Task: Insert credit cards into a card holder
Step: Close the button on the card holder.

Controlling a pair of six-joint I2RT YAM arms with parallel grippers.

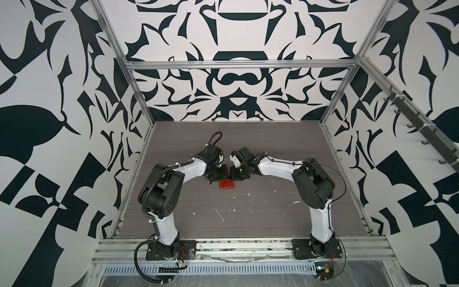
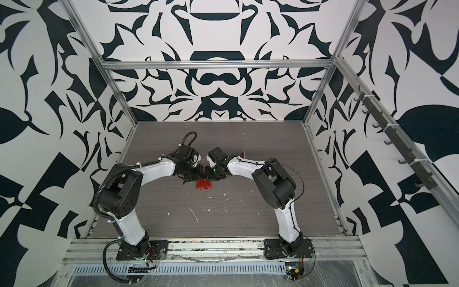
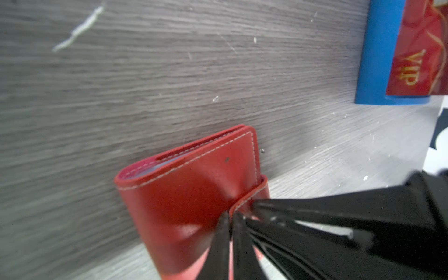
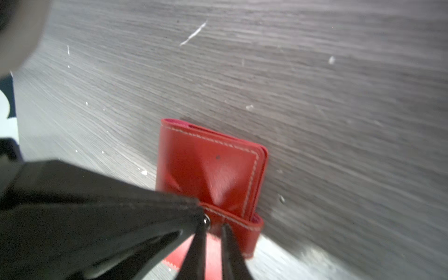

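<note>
Grey wood-grain tabletop [image 1: 248,139] fills the lower middle of both top views, boxed in by walls with a black-and-white pattern. Two white-and-black robot arms rise from the lower edge, the left arm [image 1: 173,174] and the right arm [image 1: 280,169], and they bend inward until their wrists nearly meet just below the centre of the frame.

The left gripper [image 3: 230,215] has its thin black fingers close together with only a slit between them. The end of the strap sits right at that slit, and I cannot tell whether it is pinched. The right gripper [image 4: 214,224] has its fingers a little apart, astride the same strap beside a metal stud. Whether they are pressing on it cannot be told either.

The red leather-like book-style card holder with pale stitching [image 1: 226,185] lies flat and folded shut on the table, right under the two grippers and just below centre in both top views [image 2: 203,185].

A small blue plastic stand [image 3: 378,53] holds a red credit card with gold "VIP" lettering [image 3: 417,55] well apart from the holder. A top view shows a bit of the stand [image 2: 243,154] behind the right forearm.

The red snap strap [image 4: 242,225] wraps around the holder's open edge.

White flecks and streaks [image 1: 219,215] dot the lower table.
</note>
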